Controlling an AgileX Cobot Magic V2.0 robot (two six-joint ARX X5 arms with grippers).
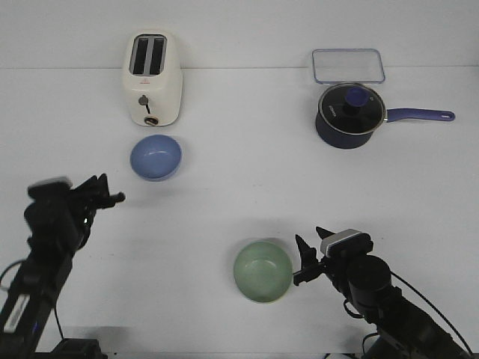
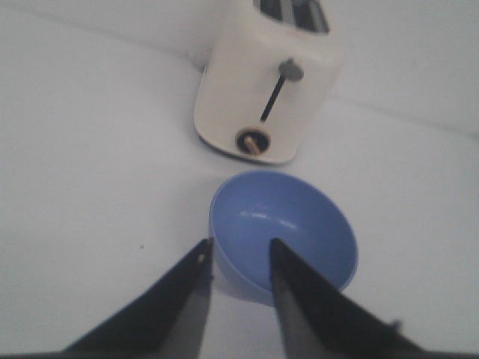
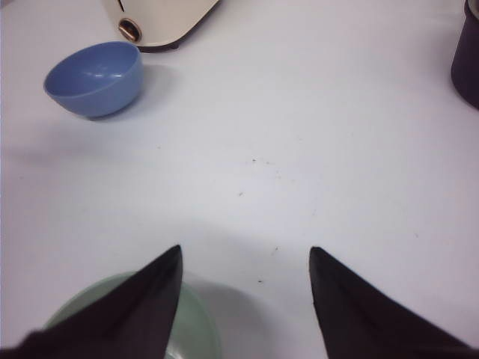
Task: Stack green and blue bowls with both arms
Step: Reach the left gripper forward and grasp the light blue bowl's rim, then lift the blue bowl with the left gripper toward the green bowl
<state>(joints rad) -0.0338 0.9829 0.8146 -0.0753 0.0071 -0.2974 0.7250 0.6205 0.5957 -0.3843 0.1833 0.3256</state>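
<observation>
- Right gripper (image 1: 308, 258) low over the near table, fingers spread wide, holding nothing; tips point past the green bowl (image 1: 263, 271) and sit just beside its right rim. Touching or not: cannot tell.
- Right wrist view: one finger (image 3: 153, 288) overlaps the green bowl (image 3: 191, 329), the other stands over bare tabletop.
- Left gripper (image 1: 111, 196) raised at the left edge, arm bent, tips aimed right toward the blue bowl (image 1: 156, 157); clearly apart from it.
- Left wrist view: fingers (image 2: 196, 288) set a narrow gap apart, nothing between them; blue bowl (image 2: 288, 232) just beyond the tips.
- Blue bowl upright, just in front of the cream toaster (image 1: 152, 78).
- Bowls well apart; broad bare white table (image 1: 247, 179) between them.
- Far right: dark blue saucepan (image 1: 350, 116) with lid, handle pointing right; clear container lid (image 1: 348, 66) behind it. Both well away from either arm.
</observation>
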